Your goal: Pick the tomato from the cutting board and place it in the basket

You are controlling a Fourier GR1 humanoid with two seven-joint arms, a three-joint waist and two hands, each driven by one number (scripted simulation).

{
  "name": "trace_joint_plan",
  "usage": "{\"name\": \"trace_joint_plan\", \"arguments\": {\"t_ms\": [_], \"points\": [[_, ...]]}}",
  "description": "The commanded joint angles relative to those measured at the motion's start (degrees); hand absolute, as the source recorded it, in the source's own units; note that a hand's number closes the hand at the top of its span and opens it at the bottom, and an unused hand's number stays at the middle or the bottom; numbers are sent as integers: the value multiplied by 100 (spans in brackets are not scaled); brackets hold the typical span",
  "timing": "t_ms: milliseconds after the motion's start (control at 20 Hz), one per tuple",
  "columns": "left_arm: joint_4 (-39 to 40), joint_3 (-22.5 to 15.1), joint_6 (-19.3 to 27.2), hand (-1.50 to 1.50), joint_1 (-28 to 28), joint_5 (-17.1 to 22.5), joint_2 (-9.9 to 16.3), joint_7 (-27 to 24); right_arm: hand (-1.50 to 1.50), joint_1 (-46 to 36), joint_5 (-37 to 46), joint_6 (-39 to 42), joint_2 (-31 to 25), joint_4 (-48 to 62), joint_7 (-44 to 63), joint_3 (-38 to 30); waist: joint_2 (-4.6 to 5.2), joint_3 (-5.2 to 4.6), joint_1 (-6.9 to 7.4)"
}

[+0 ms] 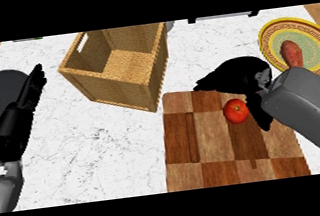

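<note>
You're at the pick: your right hand (242, 75) hovers unclenched beside the tomato (236, 110) on the cutting board (220, 148). Next, curl round it, then lift toward the basket (117, 67).

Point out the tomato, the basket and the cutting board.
tomato (235, 111): head view, middle of its red skin.
basket (102, 85): head view, outer front wall.
cutting board (209, 149): head view, bare wood below the tomato.
</note>
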Motion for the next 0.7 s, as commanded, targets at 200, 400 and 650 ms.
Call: {"name": "trace_joint_plan", "arguments": {"t_ms": [200,400,650], "points": [[541,198,-151,0,-357,-266,-258,-201,-150,389,1136,-677,104,657,-1114,-32,7,-1,-24],[370,295,-157,0,-284,-383,-321,-39,-150,309,1553,-815,547,1102,-1279,-133,3,-1,-13],[5,380,-339,0,210,-413,-350,-198,-150,978,1910,-1106,419,556,-1386,-294,-15,-2,-41]]}}
